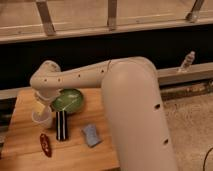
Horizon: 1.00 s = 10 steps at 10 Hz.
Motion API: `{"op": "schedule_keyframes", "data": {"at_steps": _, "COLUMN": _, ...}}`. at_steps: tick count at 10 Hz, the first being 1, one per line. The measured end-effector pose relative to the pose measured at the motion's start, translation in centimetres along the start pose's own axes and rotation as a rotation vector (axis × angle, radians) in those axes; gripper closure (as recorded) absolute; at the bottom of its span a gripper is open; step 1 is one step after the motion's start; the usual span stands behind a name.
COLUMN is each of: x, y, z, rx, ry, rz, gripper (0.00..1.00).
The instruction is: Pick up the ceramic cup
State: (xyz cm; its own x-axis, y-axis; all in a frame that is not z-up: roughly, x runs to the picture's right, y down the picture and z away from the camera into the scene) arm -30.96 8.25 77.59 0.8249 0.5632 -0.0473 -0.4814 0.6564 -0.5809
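The ceramic cup (42,119) is small and pale, with a wide round rim. It stands near the left edge of the wooden table (75,152), just left of the green bowl (68,100). My gripper (40,105) hangs from the arm's wrist directly above the cup, close to its rim or touching it. The arm's wrist hides the area behind the cup. The cup's upper part is partly covered by the gripper.
A black upright object (61,125) stands right of the cup. A red item (46,145) lies in front of it and a blue-grey sponge (91,135) to the right. A clear bottle (187,61) stands on the far right ledge. My arm's bulk (135,115) covers the table's right side.
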Motion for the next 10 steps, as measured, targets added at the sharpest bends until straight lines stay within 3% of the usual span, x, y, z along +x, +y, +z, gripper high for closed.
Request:
{"op": "schedule_keyframes", "data": {"at_steps": 2, "x": -0.1, "y": -0.2, "z": 2.0, "rx": -0.019, "ry": 0.026, "rz": 0.002, "gripper": 0.20}}
{"op": "schedule_keyframes", "data": {"at_steps": 4, "x": -0.2, "y": 0.3, "z": 3.2, "rx": -0.037, "ry": 0.028, "rz": -0.018, "gripper": 0.30}}
{"op": "schedule_keyframes", "data": {"at_steps": 6, "x": 0.1, "y": 0.8, "z": 3.9, "rx": -0.048, "ry": 0.026, "rz": -0.035, "gripper": 0.51}}
{"op": "schedule_keyframes", "data": {"at_steps": 10, "x": 0.6, "y": 0.6, "z": 3.9, "rx": -0.070, "ry": 0.009, "rz": -0.002, "gripper": 0.90}}
